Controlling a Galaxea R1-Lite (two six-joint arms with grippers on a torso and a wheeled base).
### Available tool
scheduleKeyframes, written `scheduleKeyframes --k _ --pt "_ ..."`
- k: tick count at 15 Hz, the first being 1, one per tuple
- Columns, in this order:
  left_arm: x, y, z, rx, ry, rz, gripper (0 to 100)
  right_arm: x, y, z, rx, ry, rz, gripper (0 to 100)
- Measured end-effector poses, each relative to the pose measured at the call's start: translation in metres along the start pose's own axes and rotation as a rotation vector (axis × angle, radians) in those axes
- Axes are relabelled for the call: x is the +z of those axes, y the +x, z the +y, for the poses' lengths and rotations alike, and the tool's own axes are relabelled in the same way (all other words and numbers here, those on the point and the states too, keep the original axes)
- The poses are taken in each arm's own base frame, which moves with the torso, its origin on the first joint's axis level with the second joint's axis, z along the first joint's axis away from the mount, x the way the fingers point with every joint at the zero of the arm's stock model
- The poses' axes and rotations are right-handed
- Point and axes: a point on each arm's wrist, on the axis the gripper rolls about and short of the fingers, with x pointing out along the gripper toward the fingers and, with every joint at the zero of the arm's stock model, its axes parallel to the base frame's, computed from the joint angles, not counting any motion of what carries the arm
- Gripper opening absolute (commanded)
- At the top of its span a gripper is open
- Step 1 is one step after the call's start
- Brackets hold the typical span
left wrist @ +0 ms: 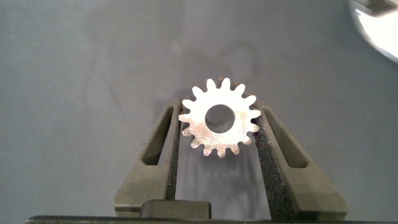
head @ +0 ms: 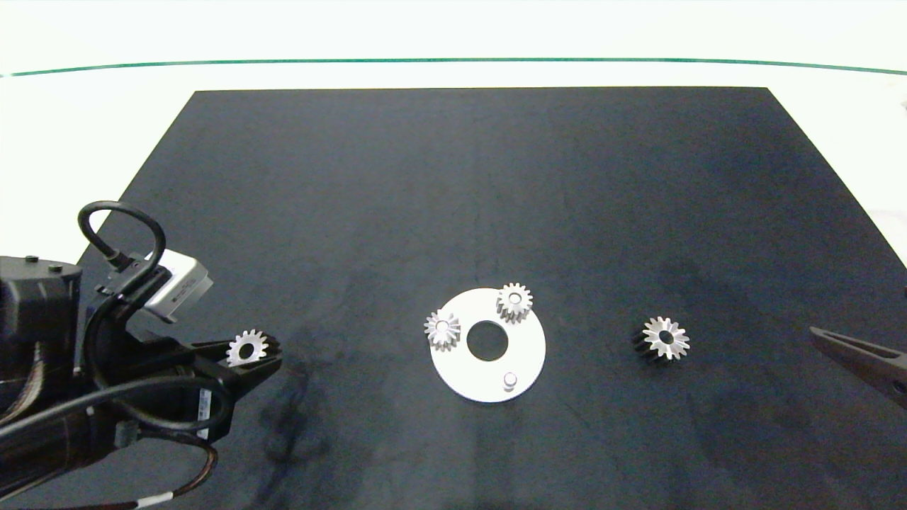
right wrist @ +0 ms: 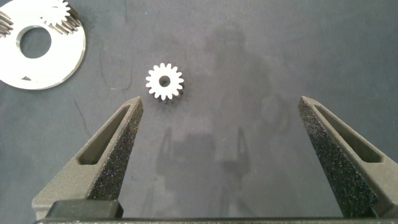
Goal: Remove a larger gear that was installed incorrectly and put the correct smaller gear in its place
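Bright overhead light. White tabletop (head: 453, 42) beyond the black rectangular mat (head: 453, 198) blown out to near pure white; its thin green edge line bows, showing lens distortion in head view. Mat matte, faint smudges, soft sheen in the wrist views. Round white metal disc (head: 524, 361) glares, little surface detail. Silver short-toothed gear (left wrist: 219, 118) sharp, catches light. Blurred pale shape in left wrist corner. Shadows weak, diffuse; dim reflection on mat in right wrist view.
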Motion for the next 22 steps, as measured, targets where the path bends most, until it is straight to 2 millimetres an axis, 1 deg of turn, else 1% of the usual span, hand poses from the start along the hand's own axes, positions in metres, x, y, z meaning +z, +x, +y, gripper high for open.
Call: scheduleKeyframes --k 3,5,7,9,11,13,16,17,19,22 --pt "-0.001 -0.028 -0.027 -0.064 0.095 -0.040 13 -0.001 0.000 0.000 0.001 0.009 0.003 100" --pt "-0.002 -0.042 -0.041 -0.072 0.158 -0.068 13 -0.002 -0.002 0.000 0.000 0.013 -0.002 100" --pt "-0.002 -0.049 -0.047 -0.096 0.214 -0.086 13 -0.002 -0.005 -0.001 -0.003 0.017 -0.010 100" --pt "-0.002 -0.050 -0.054 -0.135 0.237 -0.090 13 -0.003 -0.009 -0.002 -0.007 0.025 -0.024 100" --pt "-0.001 -0.047 -0.063 -0.171 0.261 -0.090 13 -0.004 -0.015 -0.003 -0.011 0.029 -0.036 100" --pt "0.003 -0.040 -0.077 -0.180 0.278 -0.113 13 -0.007 -0.021 -0.004 -0.012 0.028 -0.032 100" --pt "0.012 -0.023 -0.104 -0.178 0.289 -0.173 13 -0.008 -0.030 -0.007 -0.021 0.036 -0.060 100" --pt "0.013 -0.016 -0.112 -0.179 0.306 -0.170 13 -0.008 -0.033 -0.008 -0.031 0.041 -0.069 100" --pt "0.016 -0.006 -0.124 -0.187 0.328 -0.156 13 -0.010 -0.039 -0.010 -0.048 0.047 -0.077 100" --pt "0.018 0.007 -0.137 -0.192 0.350 -0.129 13 -0.013 -0.045 -0.011 -0.061 0.051 -0.076 100"
